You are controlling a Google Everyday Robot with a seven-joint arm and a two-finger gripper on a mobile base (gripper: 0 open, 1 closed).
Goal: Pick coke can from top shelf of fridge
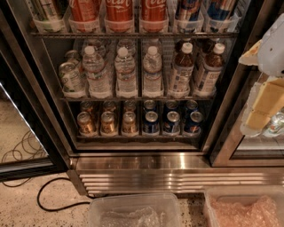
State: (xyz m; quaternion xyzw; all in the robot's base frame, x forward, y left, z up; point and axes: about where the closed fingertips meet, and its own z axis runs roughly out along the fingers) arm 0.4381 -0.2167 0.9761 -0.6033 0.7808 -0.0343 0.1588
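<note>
Three red coke cans [119, 12] stand side by side in clear cup holders on the top shelf [133, 34] of the open fridge [177, 175], at the top edge of the camera view, with their tops cut off. Other cans flank them left and right. My gripper [249, 88] hangs at the right edge of the view, in front of the fridge's right door frame, well to the right of and below the coke cans. It is open and empty.
Water bottles [125, 73] and brown drink bottles [182, 71] fill the middle rack. Small gold cans [108, 122] and blue cans [171, 121] fill the bottom rack. Two clear plastic bins [133, 210] sit on the floor in front. A black cable [53, 195] lies at the left, by the open door [26, 133].
</note>
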